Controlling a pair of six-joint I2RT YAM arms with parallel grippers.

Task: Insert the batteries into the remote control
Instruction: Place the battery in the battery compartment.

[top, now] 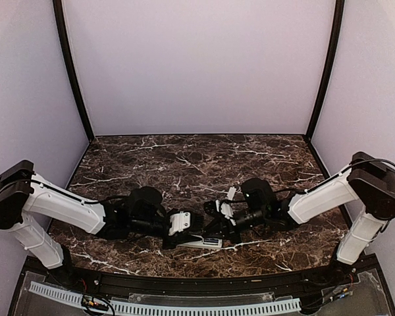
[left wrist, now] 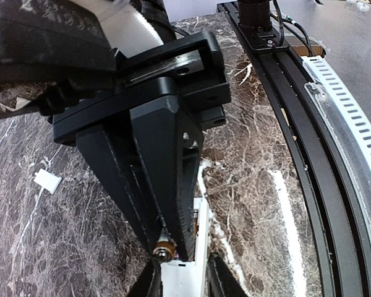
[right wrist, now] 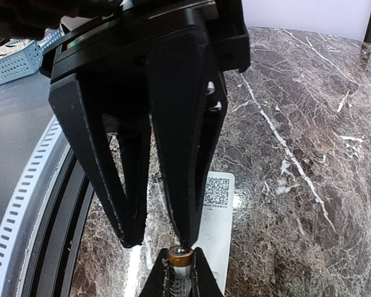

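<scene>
The battery (right wrist: pixel 180 255) is caught only at its end by the right gripper (left wrist: pixel 171 252). The jaws of the right gripper are drawn in narrowly and appear closed on it. With so little of it pinched, it can be twisted out of line or squeezed free when pressed down, and it would then be lost rolling across the marble table (top: pixel 184 158).

The remote control (top: pixel 203 243) is laid flat near the table's front edge, label side up, under and between the two sets of fingertips. It is not seen to be clamped, so it may be tipped or slid aside by a push at one end. The battery bay is hidden behind the fingers, and the cell's polarity cannot be told. A reversed cell would be jammed against the contacts.

The left gripper (right wrist: pixel 157 241) is set so near the right one that the fingers may be knocked together. Its jaws are slightly parted, nothing is seen between them, and one fingertip is placed just above the battery.

The left arm (top: pixel 59 204) is stretched low from the left side toward the middle, with the fingers pointed down and rightward at the remote. The right arm (top: pixel 322 194) is mirrored from the right side, with the fingers angled down and leftward. The two sets of tips are nearly met over the remote.
</scene>
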